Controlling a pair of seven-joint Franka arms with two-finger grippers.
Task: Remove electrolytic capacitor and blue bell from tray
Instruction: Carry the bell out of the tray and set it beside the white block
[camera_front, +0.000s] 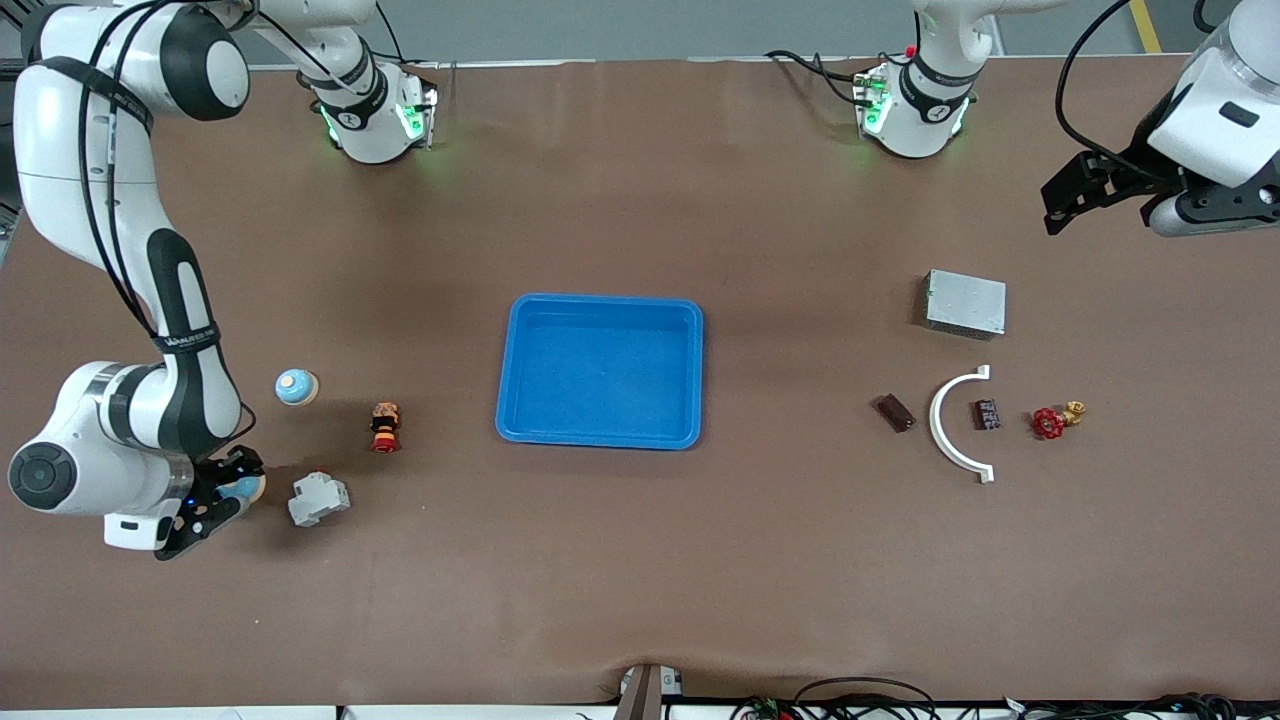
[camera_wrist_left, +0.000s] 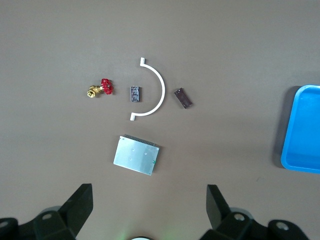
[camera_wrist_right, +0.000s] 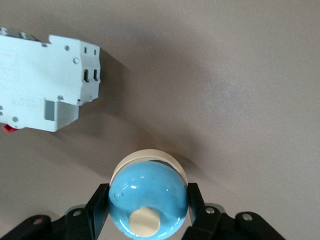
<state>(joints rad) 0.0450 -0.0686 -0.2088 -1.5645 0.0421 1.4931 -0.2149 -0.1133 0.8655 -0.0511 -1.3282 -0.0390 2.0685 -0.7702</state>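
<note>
My right gripper (camera_front: 225, 495) (camera_wrist_right: 148, 195) is shut on a blue bell (camera_front: 246, 488) (camera_wrist_right: 150, 182) with a cream base and knob, low at the right arm's end of the table. A second blue bell (camera_front: 297, 386) stands on the table farther from the front camera. Toward the left arm's end lie a small brown block (camera_front: 894, 412) (camera_wrist_left: 183, 98) and a dark ribbed part (camera_front: 987, 414) (camera_wrist_left: 135, 93); I cannot tell which is the capacitor. My left gripper (camera_front: 1065, 205) (camera_wrist_left: 148, 195) hangs open and empty, high over the table beside a silver box (camera_front: 965, 303) (camera_wrist_left: 136, 155).
A blue tray (camera_front: 600, 438) (camera_wrist_left: 289, 145) sits mid-table. A white circuit breaker (camera_front: 319, 498) (camera_wrist_right: 45, 85) lies beside the held bell, and a red-and-black button (camera_front: 385, 427) stands nearer the tray. A white arc bracket (camera_front: 940, 425) (camera_wrist_left: 159, 85) and a red-handled valve (camera_front: 1052, 421) (camera_wrist_left: 102, 89) flank the dark part.
</note>
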